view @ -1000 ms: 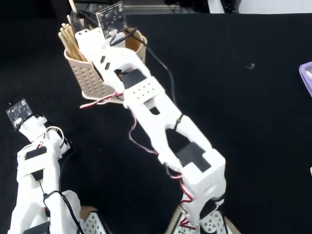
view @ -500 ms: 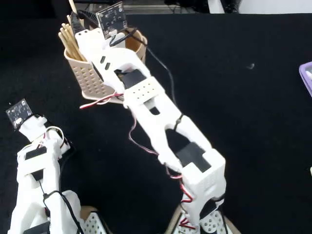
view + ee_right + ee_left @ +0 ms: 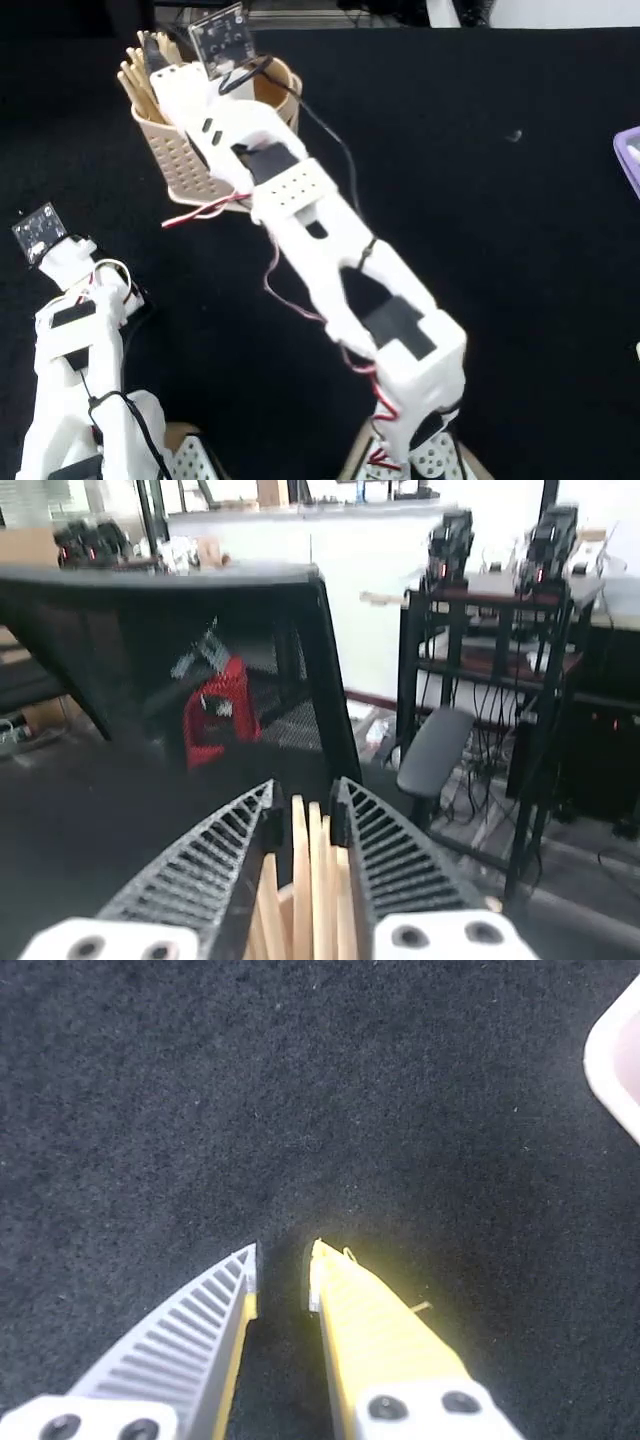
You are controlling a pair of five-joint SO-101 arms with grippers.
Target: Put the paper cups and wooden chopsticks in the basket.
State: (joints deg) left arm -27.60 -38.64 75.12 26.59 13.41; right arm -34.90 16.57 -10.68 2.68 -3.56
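A beige perforated basket (image 3: 185, 165) stands at the far left of the black table. A bundle of wooden chopsticks (image 3: 140, 75) leans inside it, beside a brown paper cup (image 3: 280, 90). My right arm stretches across to the basket, with my right gripper (image 3: 160, 50) above the sticks. In the right wrist view, my right gripper (image 3: 302, 790) has its jaws close around a few wooden chopsticks (image 3: 310, 880) that run lengthwise between them. My left gripper (image 3: 280, 1255) hovers low over the bare black cloth at the near left, slightly open with nothing in it.
A purple object (image 3: 630, 155) pokes in at the table's right edge. A white rounded corner (image 3: 615, 1055) lies near the left gripper. Beyond the basket are a black chair and shelving (image 3: 480, 660). The right arm's links and wires cross the table's middle.
The chopstick tip that stuck up above the right gripper has dropped level with the other sticks in the basket. The right wrist shifted slightly up and left. The left arm kept still.
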